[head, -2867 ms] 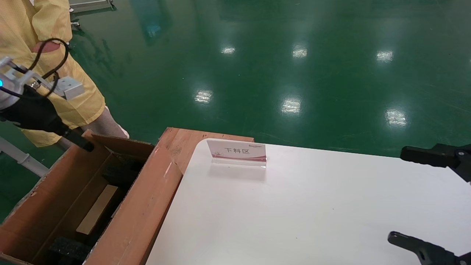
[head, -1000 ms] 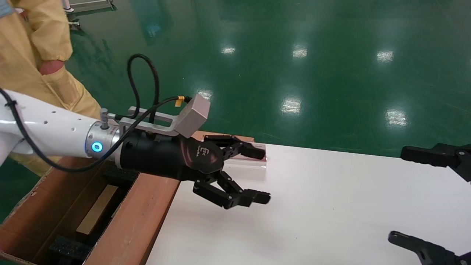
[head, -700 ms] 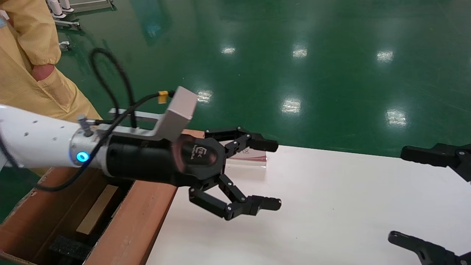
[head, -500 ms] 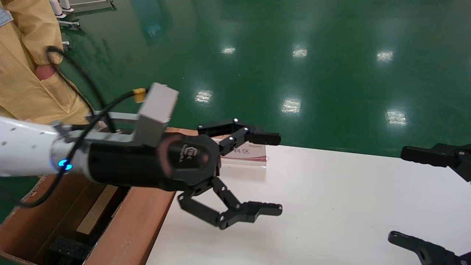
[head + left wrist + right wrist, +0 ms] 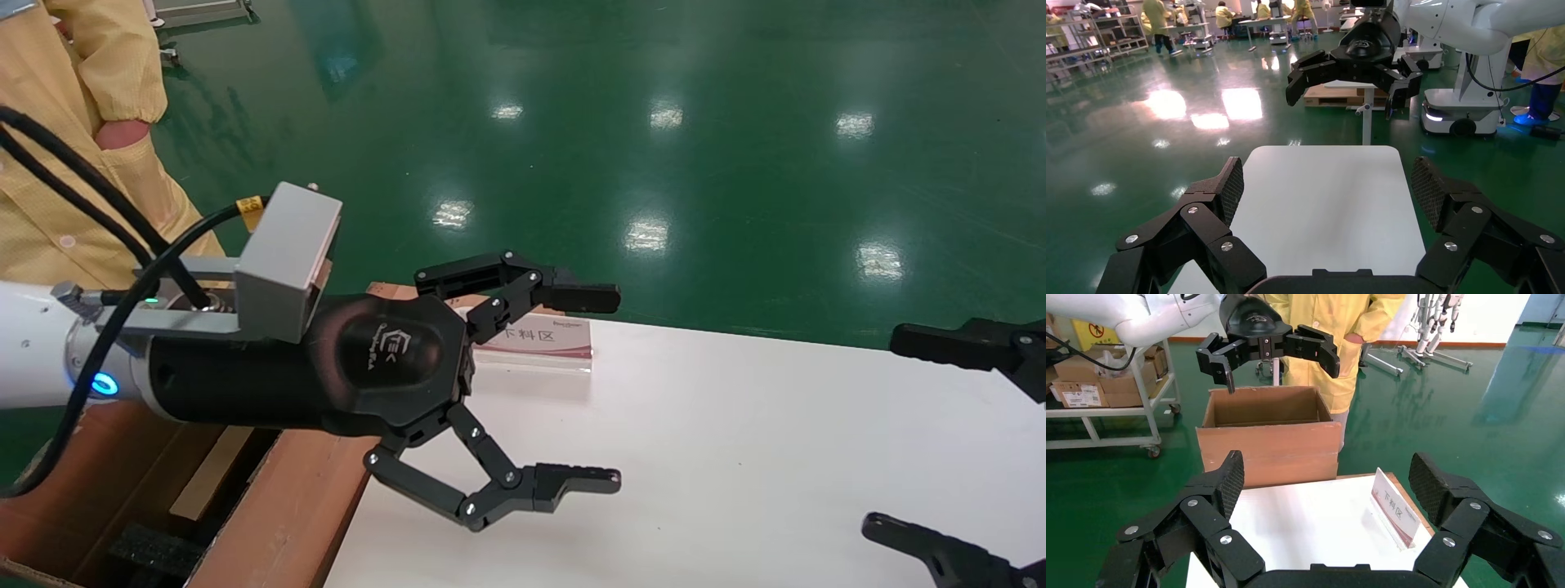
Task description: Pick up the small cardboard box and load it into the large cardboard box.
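Note:
The large cardboard box [image 5: 286, 506] stands open beside the table's left end, also seen in the right wrist view [image 5: 1269, 450]. Inside it the small cardboard box [image 5: 204, 486], a flat tan carton, lies on the floor next to black foam [image 5: 151, 551]. My left gripper [image 5: 601, 388] hovers over the table's left part, past the large box's flap, open and empty; its own view shows bare tabletop between the fingers [image 5: 1330, 190]. My right gripper [image 5: 887, 433] is parked at the table's right edge, open and empty [image 5: 1327, 478].
A standing sign card [image 5: 543, 339] sits near the white table's [image 5: 735, 457] far left corner, just beyond my left gripper's upper finger. A person in a yellow coat [image 5: 73, 163] stands behind the large box. Green floor lies beyond the table.
My left arm has swung from above the large box out over the table and come nearer, its gripper open throughout. The right arm has not moved.

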`<state>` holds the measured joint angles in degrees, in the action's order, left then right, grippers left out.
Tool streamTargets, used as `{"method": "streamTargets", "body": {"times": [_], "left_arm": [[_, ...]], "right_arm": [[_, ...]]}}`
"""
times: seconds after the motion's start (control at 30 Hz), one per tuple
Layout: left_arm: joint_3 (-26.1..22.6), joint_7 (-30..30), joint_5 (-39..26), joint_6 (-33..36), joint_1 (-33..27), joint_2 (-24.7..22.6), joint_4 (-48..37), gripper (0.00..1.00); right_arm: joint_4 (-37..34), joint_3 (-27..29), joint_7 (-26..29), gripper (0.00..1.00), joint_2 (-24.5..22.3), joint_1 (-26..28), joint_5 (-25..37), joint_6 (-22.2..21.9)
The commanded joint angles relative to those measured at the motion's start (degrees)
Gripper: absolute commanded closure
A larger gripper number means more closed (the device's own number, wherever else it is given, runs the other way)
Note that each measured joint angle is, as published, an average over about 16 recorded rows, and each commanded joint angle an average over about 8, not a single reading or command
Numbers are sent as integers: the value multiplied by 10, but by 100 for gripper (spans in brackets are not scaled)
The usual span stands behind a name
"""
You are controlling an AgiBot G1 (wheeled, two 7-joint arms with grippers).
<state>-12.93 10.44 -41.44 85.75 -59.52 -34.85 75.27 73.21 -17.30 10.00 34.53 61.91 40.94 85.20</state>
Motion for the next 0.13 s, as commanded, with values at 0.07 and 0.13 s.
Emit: {"method": "streamTargets", "body": {"times": [0.07, 0.13], "left_arm": [[-9, 1, 0, 0, -6, 0, -5, 0], [-11, 1, -1, 0, -7, 0, -6, 0]], "right_arm": [[0, 0, 0, 0, 0, 0, 0, 0], [0, 0, 0, 0, 0, 0, 0, 0]]}}
